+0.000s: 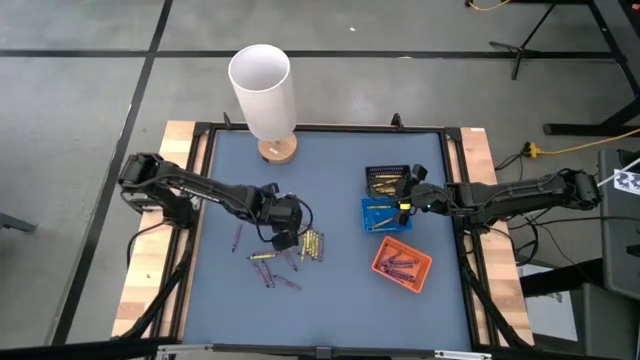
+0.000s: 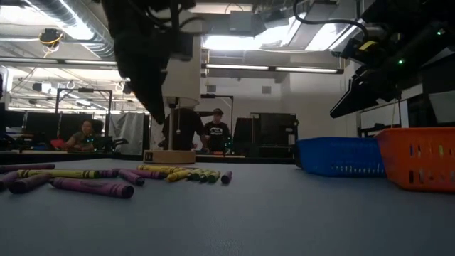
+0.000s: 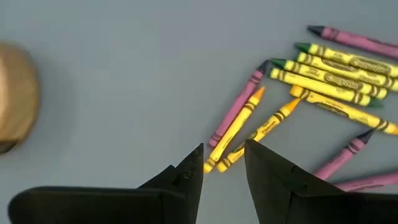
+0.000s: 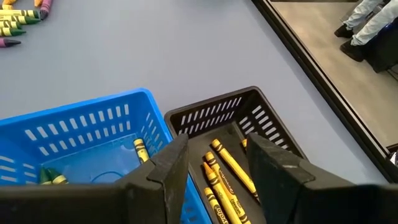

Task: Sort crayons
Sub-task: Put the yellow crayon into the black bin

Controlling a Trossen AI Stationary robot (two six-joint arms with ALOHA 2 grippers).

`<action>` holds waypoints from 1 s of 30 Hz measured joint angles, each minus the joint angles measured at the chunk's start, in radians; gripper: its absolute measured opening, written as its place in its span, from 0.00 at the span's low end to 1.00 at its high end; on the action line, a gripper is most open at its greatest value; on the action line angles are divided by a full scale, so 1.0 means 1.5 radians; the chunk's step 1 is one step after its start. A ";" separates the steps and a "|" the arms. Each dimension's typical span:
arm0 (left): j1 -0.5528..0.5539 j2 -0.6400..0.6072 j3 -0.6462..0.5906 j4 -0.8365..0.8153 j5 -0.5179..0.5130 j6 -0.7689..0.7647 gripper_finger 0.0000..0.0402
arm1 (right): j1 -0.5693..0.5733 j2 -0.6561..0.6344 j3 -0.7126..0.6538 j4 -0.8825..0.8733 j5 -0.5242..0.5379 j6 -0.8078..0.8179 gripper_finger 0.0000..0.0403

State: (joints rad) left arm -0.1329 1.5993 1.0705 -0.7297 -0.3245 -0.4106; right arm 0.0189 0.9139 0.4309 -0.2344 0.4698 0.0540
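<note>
on the crayons (image 3: 336,78), label print is readable; left end effector (image 3: 224,165) and right end effector (image 4: 217,155) spread.

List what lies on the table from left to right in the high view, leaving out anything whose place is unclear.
Left gripper over the loose crayons → black tray and blue tray → right gripper → orange tray. The blue tray sits under the right gripper, but its place is clear.

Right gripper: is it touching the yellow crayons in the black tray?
Apart. In the right wrist view the right gripper hangs open above the black tray, and the yellow crayons lie on the tray floor, plainly below its fingertips.
</note>
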 joint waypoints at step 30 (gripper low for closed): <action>0.032 0.000 -0.214 0.336 0.139 0.165 0.25 | 0.000 0.000 0.000 0.000 0.000 0.000 0.40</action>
State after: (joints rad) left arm -0.0853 1.5993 0.7499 -0.2257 -0.1166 -0.1627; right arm 0.0189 0.9142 0.4309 -0.2348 0.4696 0.0544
